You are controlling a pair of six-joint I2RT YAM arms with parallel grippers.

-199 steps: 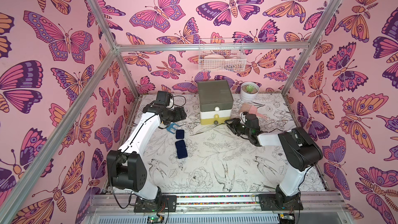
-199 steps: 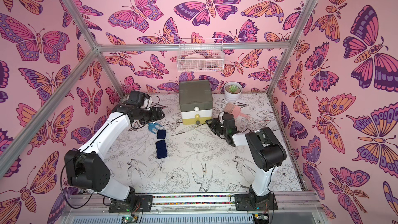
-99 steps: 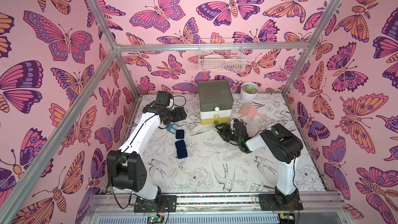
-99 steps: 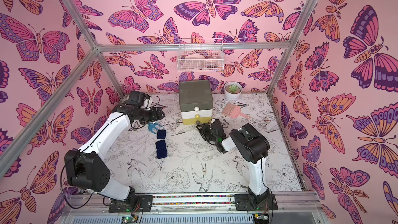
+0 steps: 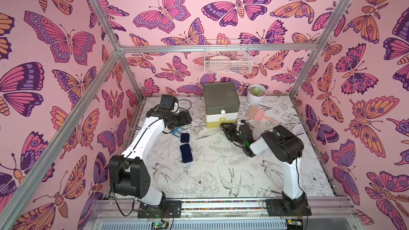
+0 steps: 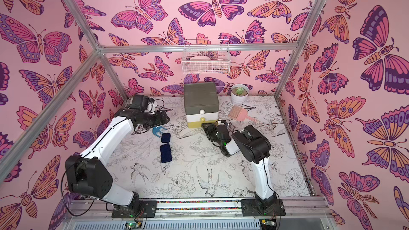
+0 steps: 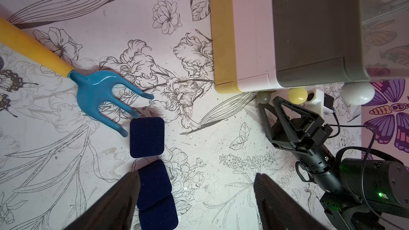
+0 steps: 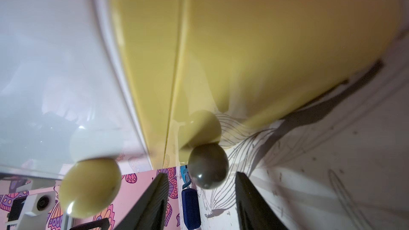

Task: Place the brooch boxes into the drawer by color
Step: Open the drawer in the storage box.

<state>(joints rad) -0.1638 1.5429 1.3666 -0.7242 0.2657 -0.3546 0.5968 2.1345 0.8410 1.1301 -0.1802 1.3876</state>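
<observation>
The right pincer [image 8: 201,174] stands apart, its jaws flanking the olive knob [image 8: 208,165] of the yellow bottom tier [image 8: 265,51] without pinching it. I'd say it is lined up to pull that drawer open. The drawer chest [image 5: 221,100] has three tiers and three knobs, every drawer closed. The left pincer [image 7: 196,174] hangs wide and empty above the brooch boxes [image 7: 147,137]. I count three navy ones on the counter [image 5: 210,173], two overlapping, beside one blue fork tool [image 7: 97,91]. No red or black ones are in sight.
</observation>
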